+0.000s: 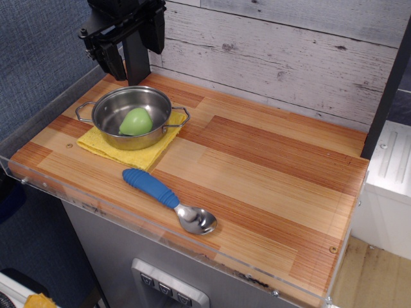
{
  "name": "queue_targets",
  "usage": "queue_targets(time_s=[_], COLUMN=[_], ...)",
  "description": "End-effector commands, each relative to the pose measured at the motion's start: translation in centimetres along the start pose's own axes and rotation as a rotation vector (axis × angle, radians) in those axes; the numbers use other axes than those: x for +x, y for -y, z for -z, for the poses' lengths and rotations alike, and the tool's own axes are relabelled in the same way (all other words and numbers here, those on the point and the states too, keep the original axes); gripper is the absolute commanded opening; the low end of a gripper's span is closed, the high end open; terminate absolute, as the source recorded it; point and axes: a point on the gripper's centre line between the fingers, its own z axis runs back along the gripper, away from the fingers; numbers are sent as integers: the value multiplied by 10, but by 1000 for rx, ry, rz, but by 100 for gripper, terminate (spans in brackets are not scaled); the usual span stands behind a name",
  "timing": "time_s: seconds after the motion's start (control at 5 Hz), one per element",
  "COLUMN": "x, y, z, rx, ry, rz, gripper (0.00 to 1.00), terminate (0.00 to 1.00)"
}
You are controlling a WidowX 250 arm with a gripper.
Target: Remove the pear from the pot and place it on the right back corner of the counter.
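Counter (pixel 257 167), pear (pixel 135 122) half-sunk in pot (pixel 103 114).

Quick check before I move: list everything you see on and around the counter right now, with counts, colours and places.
pear: one, light green, lying inside the pot
pot: one, shiny steel with two wire loop handles, back left of the counter, sitting on the cloth
cloth: one, yellow, under the pot
spoon: one, blue handle with metal bowl, near the front edge, apart from the pot
counter: one, striped light and reddish-brown wood with a clear rim; right back corner bare
wall: whitewashed planks behind the counter
gripper: one, black, above the back left corner, behind the pot; holding nothing, jaws unclear
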Motion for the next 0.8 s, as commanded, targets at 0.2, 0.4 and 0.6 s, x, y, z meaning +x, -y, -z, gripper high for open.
queue_targets(time_s=[0.2,0.4,0.6], x=[10,16,16], y=[-5,-11,-15], z=[9,24,38], rx=[1,16,29], ry=[12,-5,-9], rz=[-8,-24,-37], gripper=[100,100,100], terminate=[0,0,0])
